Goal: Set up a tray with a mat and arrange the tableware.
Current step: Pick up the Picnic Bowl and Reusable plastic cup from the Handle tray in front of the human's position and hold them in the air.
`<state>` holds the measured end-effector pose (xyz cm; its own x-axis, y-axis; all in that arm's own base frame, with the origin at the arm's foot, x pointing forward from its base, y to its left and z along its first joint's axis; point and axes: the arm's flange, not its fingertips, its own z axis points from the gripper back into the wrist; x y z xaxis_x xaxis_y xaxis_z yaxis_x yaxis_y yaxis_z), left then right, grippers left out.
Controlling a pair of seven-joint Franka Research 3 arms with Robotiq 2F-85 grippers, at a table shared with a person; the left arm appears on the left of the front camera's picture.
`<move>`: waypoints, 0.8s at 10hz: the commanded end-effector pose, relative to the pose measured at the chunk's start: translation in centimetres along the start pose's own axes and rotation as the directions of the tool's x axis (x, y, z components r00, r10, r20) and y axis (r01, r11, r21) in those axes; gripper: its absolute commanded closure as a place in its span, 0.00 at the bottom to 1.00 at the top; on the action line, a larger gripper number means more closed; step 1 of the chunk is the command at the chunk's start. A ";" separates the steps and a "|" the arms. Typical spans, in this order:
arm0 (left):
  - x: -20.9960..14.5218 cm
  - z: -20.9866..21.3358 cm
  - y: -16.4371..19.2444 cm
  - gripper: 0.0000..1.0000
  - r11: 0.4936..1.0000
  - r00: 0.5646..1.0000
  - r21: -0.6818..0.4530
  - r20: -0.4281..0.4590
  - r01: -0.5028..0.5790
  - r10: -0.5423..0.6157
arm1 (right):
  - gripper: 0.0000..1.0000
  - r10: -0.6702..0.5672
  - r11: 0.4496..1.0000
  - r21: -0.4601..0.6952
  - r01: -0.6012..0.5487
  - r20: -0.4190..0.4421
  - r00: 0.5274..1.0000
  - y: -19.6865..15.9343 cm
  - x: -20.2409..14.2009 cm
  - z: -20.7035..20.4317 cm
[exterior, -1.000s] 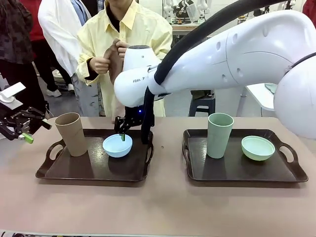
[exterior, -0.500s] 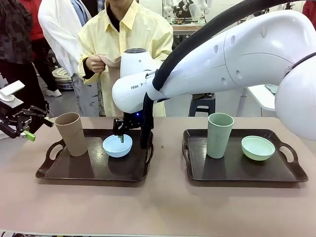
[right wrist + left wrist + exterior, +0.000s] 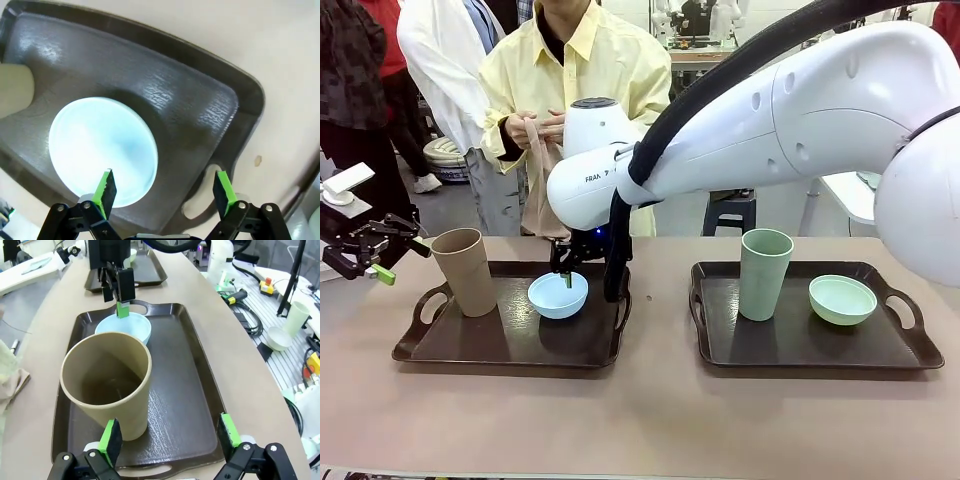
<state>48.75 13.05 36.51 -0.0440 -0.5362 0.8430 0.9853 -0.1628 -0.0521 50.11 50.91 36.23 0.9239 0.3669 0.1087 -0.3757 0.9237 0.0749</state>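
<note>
Two dark brown trays stand on the table. The left tray [image 3: 500, 345] holds a tan cup [image 3: 465, 270] and a light blue bowl [image 3: 558, 296]. The right tray [image 3: 800, 345] holds a pale green cup [image 3: 764, 272] and a pale green bowl [image 3: 842, 299]. My right gripper [image 3: 590, 278] reaches across and hangs open just above the blue bowl [image 3: 103, 150], one pad over its far rim, holding nothing. My left gripper [image 3: 378, 258] is open off the tray's left end, facing the tan cup [image 3: 107, 382]. The person holds a tan cloth, likely the mat [image 3: 538, 190], at chest height.
My big white right arm [image 3: 780, 110] spans the space above the table's middle and right. Bare table lies along the front edge and between the trays. Other people stand behind at the far left. Cables and equipment sit beside the table [image 3: 240, 295].
The person has let the tan cloth unfold and hang down from both hands. My right wrist stayed over the blue bowl. My left gripper drifted a little sideways.
</note>
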 end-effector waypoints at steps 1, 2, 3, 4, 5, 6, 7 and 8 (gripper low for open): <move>-0.2 0.3 1.1 0.00 0.999 0.996 0.032 0.085 -0.033 0.030 | 0.00 -0.133 0.986 -0.097 0.136 0.044 0.990 0.6 0.4 -0.6; -0.5 0.0 1.8 0.00 0.997 0.993 0.043 0.109 -0.058 0.053 | 0.00 -0.170 0.978 -0.111 0.175 0.048 0.984 0.6 0.6 -1.1; -0.8 -0.1 2.3 0.00 0.996 0.989 0.060 0.132 -0.068 0.059 | 0.00 -0.193 0.973 -0.117 0.198 0.051 0.980 0.7 0.6 -1.5; -1.0 -0.5 2.5 0.00 0.995 0.985 0.068 0.159 -0.075 0.063 | 0.00 -0.209 0.970 -0.111 0.215 0.058 0.976 0.7 0.6 -1.7; -1.1 -0.9 3.0 0.00 0.995 0.985 0.066 0.158 -0.074 0.062 | 0.00 -0.200 0.973 -0.106 0.203 0.042 0.979 0.8 0.4 -1.8; -1.3 -1.5 3.7 0.00 0.995 0.985 0.076 0.163 -0.069 0.056 | 0.00 -0.196 0.975 -0.097 0.199 0.042 0.980 0.7 0.4 -1.9; -1.2 -1.9 3.8 0.00 0.995 0.987 0.078 0.150 -0.062 0.050 | 0.00 -0.198 0.975 -0.088 0.202 0.046 0.979 0.9 0.3 -1.9; -1.1 -2.6 4.3 0.00 0.996 0.991 0.077 0.134 -0.037 0.026 | 0.00 -0.201 0.975 -0.087 0.204 0.046 0.978 0.8 0.3 -2.0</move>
<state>51.80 11.25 33.92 0.0248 -0.4188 0.9077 0.9944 -0.0826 -0.0653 50.32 51.74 34.28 0.9742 0.1866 0.1270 -0.1898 0.9817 0.0140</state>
